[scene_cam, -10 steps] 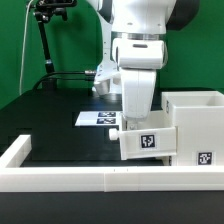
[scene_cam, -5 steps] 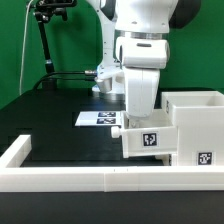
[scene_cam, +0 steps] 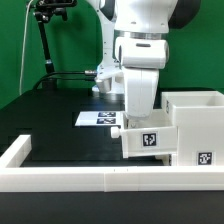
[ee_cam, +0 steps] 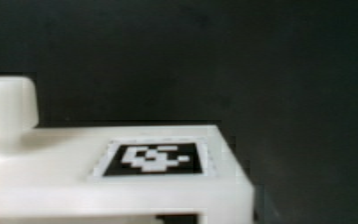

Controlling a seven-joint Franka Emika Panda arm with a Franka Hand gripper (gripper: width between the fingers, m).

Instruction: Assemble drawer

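A small white drawer tray (scene_cam: 147,141) with a black-and-white tag on its front sits right against the left side of the large white case (scene_cam: 196,125), at the exterior view's right. My gripper (scene_cam: 139,120) reaches down into the tray from above. Its fingertips are hidden behind the tray wall, and it appears shut on that wall. In the wrist view the tray's tagged face (ee_cam: 158,158) fills the lower part and its round knob (ee_cam: 2,105) sticks out at one side. A second tray is not in view.
The marker board (scene_cam: 97,118) lies flat on the black table behind the tray. A low white rim (scene_cam: 60,180) edges the table's front and left side. A black camera stand (scene_cam: 45,40) rises at the back left.
The arm and the tray shifted slightly toward the case between one second ago and half a second ago. Nothing has moved since.
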